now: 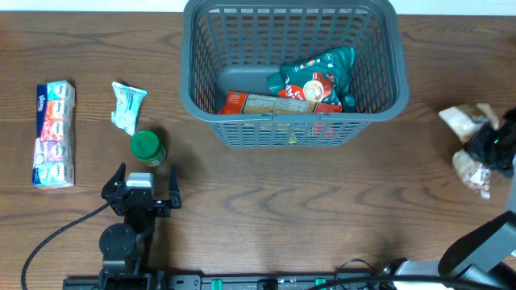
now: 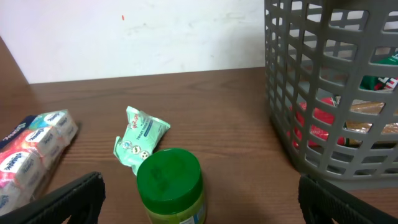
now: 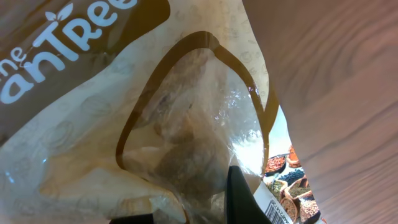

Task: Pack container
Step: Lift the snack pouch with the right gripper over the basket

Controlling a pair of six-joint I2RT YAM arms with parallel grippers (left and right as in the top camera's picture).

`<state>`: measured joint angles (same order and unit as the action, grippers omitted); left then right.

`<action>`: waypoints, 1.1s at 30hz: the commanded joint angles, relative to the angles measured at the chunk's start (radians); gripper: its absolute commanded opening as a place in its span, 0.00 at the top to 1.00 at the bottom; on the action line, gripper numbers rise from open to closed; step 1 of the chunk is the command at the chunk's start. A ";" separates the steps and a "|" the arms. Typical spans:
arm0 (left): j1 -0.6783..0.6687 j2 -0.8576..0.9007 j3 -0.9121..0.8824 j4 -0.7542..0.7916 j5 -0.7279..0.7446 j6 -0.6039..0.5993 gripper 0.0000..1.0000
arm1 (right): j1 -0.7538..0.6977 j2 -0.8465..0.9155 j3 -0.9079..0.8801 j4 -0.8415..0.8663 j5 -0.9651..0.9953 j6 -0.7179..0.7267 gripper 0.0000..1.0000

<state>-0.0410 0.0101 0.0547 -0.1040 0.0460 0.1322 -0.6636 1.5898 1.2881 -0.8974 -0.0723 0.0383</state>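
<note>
The container (image 1: 294, 121) is a large grey slotted basket at the back centre, and it also shows at the right of the left wrist view (image 2: 311, 112). Inside lie a green bag (image 1: 318, 72), a long box (image 1: 270, 103) and a red packet. A jar with a green lid (image 1: 148, 147) stands left of the basket. My left gripper (image 1: 147, 176) is open just in front of the jar (image 2: 169, 186), its fingers (image 2: 68, 199) wide on either side. At the far right my right gripper (image 1: 492, 147) is shut on a beige snack bag (image 1: 463, 121), which fills the right wrist view (image 3: 155, 106).
A pack of tissues (image 1: 54, 133) lies at the far left. A small green-white packet (image 1: 126, 106) lies just behind the jar, and it shows in the left wrist view (image 2: 140, 140). A black cable (image 1: 56, 238) runs along the front left.
</note>
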 commanded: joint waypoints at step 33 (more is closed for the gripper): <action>0.000 -0.006 -0.027 -0.010 -0.002 0.006 0.01 | 0.931 0.030 0.765 -0.091 0.089 -0.136 0.99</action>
<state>-0.0410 0.0101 0.0547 -0.1040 0.0460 0.1318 0.2123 1.5547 2.0430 -0.9710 -0.0780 -0.0330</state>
